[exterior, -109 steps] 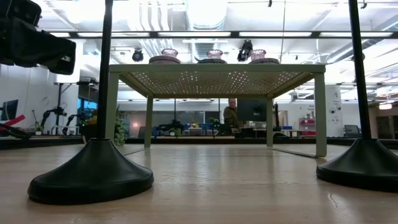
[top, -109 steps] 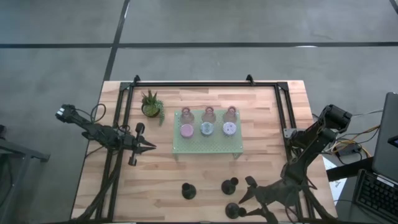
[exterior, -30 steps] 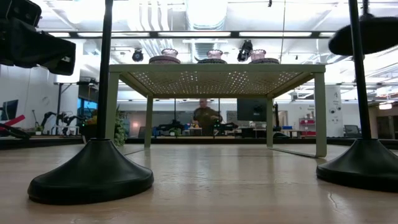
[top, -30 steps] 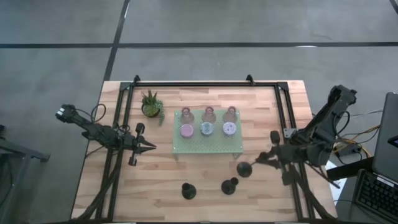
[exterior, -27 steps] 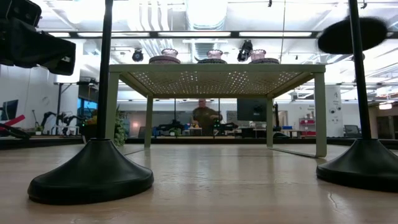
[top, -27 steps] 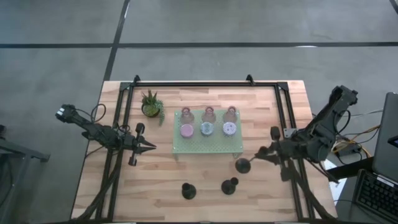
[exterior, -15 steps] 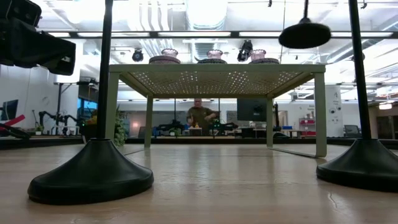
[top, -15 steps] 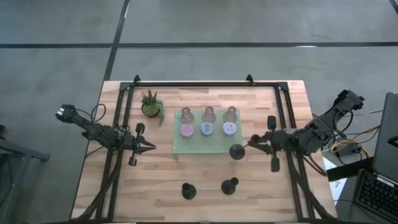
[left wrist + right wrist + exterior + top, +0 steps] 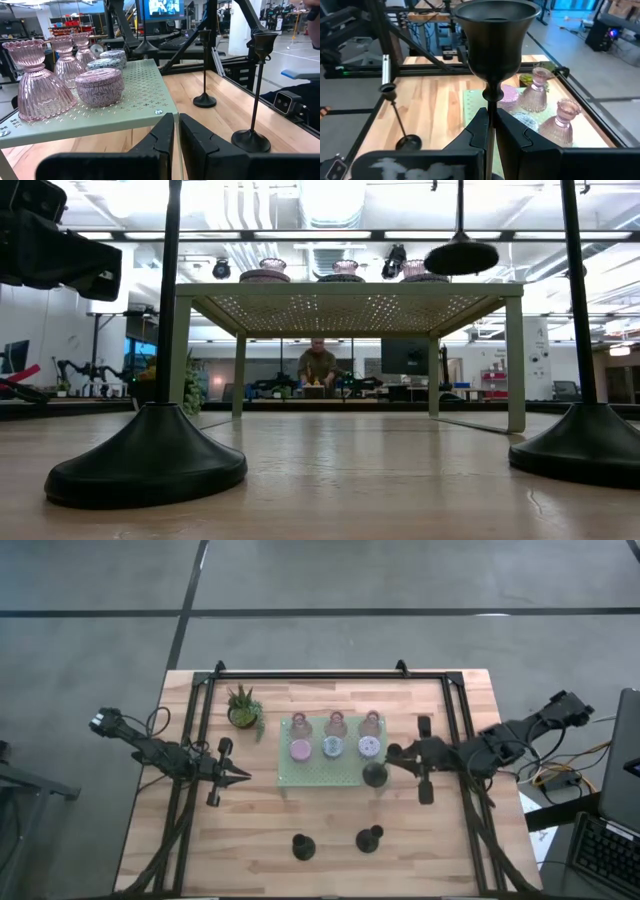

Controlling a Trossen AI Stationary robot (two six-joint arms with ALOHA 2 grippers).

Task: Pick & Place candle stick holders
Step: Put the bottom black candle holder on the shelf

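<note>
The right gripper point(image 9: 392, 757) is reaching in from three o'clock, clenched on the slim stem of a black candle holder point(image 9: 494, 60) — the wrist view shows the two fingers point(image 9: 478, 131) pinching the stem just below the cup. From above, the holder's round base point(image 9: 375, 776) is showing over the tray's corner at about four o'clock, and in the low view that base point(image 9: 461, 257) is hanging just above the tray top; whether it is touching the surface is hard to judge from here. The pale green perforated tray point(image 9: 334, 772) is standing on legs near the table's middle, carrying three pink glass holders point(image 9: 334, 725) along its twelve o'clock edge and three squat round holders point(image 9: 332, 748) in front of them. Two more black holders point(image 9: 303, 846) are standing at six o'clock on the bare wood. The left gripper point(image 9: 243, 777) is waiting at nine o'clock, its fingers point(image 9: 161, 136) closed together on nothing.
</note>
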